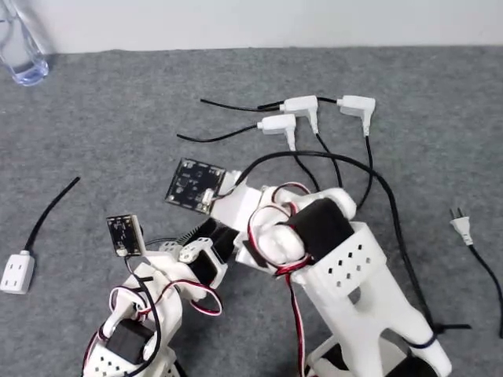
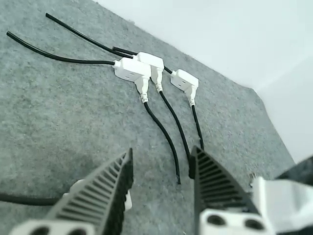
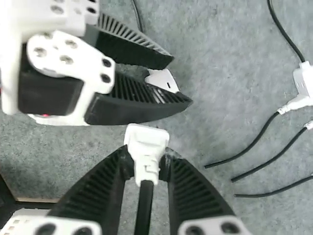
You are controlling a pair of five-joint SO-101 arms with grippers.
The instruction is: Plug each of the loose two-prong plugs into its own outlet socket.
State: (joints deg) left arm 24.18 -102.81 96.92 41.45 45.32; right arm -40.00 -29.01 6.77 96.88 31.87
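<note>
Right gripper: the right arm's black ribbed gripper (image 3: 146,157) is clamped on a white moulded plug (image 3: 146,142), on the arms' side of the joined trio. The black cord trails back between the fingers, probably so the front end is free to push in. Its prongs are hidden.
Left gripper: the left arm's black ribbed gripper (image 2: 162,152) faces the plug, partly open and holding nothing. A small white piece (image 3: 161,80) between its tips may be a socket to steady.
Loose socket: a white block outlet (image 1: 16,272) lies unfilled, well left of the trio.
Loose plug: a white two-prong plug (image 1: 462,226) lies well right of the trio.
Joined trio: three white sockets with plugs seated (image 1: 299,106) lie farthest out.
</note>
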